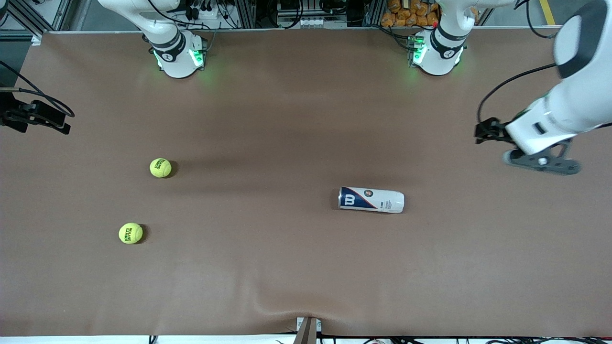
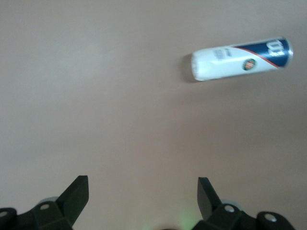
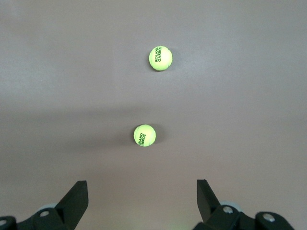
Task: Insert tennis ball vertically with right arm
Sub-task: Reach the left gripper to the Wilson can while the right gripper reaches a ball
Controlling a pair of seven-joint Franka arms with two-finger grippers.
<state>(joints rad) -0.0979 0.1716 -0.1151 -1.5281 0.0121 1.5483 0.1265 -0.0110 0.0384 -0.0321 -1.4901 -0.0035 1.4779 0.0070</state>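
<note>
Yellow felt tennis balls (image 1: 160, 167) (image 1: 130, 233) sit toward the right arm's end from the white-and-blue tube can (image 1: 371, 199), lying on its side. Right gripper (image 3: 139, 201) hangs spread, empty, nearer them; left gripper (image 2: 141, 199) moves, spread.

Ball nearer the bases (image 1: 160, 167): I see bare table (image 1: 287, 267) on every side.
Ball nearer the camera (image 1: 130, 233): well apart from the first, I note open room between them.
Can (image 1: 371, 199): lying on its side, mid-table, nothing touching it.
Right gripper (image 3: 139, 201): fingers spread, nothing between them.
Left gripper (image 2: 142, 199): fingers spread, likewise empty.
</note>
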